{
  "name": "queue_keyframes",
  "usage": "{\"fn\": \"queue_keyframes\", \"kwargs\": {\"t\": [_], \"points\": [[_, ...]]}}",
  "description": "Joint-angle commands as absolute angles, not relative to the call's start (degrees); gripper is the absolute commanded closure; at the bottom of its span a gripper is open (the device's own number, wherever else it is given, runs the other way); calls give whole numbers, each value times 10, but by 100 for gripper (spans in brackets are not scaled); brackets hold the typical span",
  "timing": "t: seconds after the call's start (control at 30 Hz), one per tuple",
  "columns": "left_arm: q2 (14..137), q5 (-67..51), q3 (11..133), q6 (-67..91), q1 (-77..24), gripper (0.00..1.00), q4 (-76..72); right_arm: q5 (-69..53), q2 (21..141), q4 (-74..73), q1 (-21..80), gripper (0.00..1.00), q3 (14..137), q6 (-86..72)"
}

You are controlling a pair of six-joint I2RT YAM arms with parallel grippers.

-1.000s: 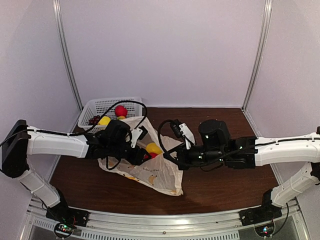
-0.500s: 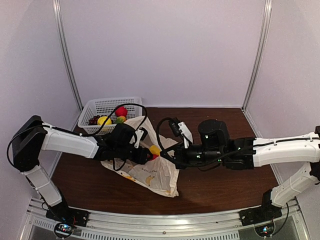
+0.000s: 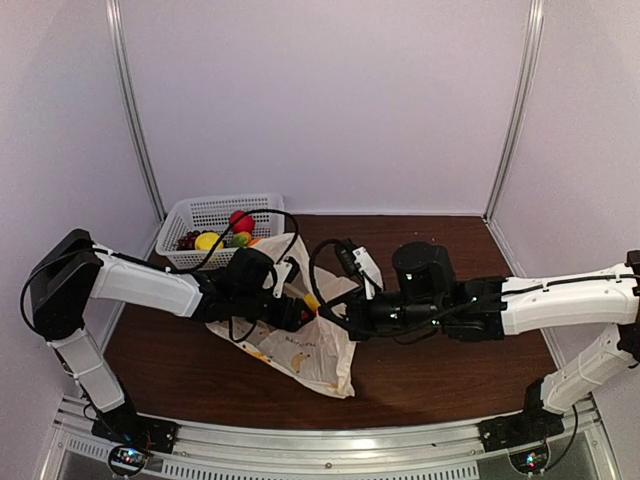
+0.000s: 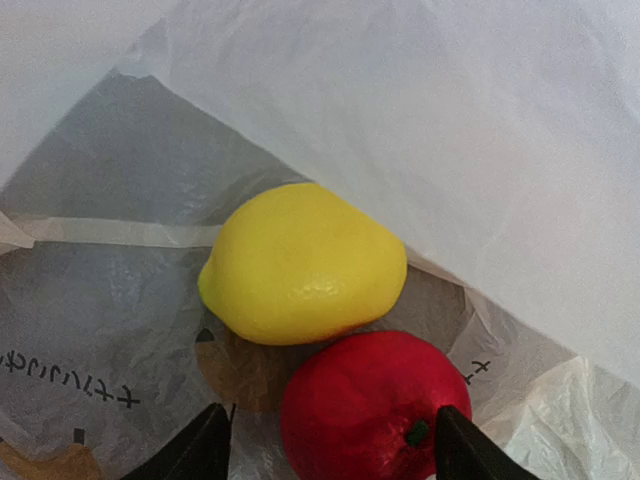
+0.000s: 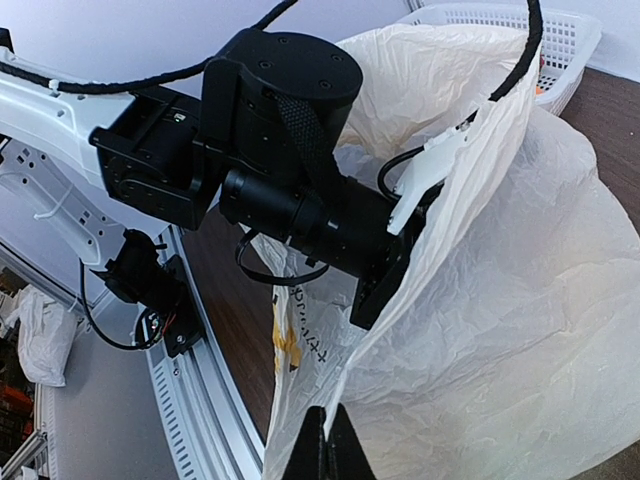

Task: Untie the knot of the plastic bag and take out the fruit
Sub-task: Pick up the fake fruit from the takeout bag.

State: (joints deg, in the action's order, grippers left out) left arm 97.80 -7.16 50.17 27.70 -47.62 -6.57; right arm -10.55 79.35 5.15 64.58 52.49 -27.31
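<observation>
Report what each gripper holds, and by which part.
Right gripper: shut on the plastic bag, pinching the film at its edge. Left gripper: holds nothing; its open jaws straddle the red fruit inside the bag.

My left tool (image 4: 330, 445), black, before a plastic bag (image 5: 520, 300) of translucent cream, printed with yellow bananas and dark lettering. One yellow fruit (image 4: 300, 262), one red fruit (image 4: 370, 400) with a green stem spot; bench (image 3: 450, 380) dark brown, basket (image 3: 215, 212) white.

Overhead wide — wrists close (sharing bag (image 3: 310, 355)).
</observation>
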Motion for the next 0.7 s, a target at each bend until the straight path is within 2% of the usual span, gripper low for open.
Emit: {"fn": "queue_keyframes", "kwargs": {"t": [0.0,0.33,0.43,0.67], "points": [[988,-108,508,262,-475,28,-94,-112,804,65,649,100,523,-275],[1012,-113,518,257,-486,22,-87,-112,807,66,649,100,526,-275],[1018,-114,521,259,-491,15,-89,-112,807,66,649,100,524,-275],[1033,-99,535,257,-497,13,-77,-112,807,69,649,100,524,-275]]}}
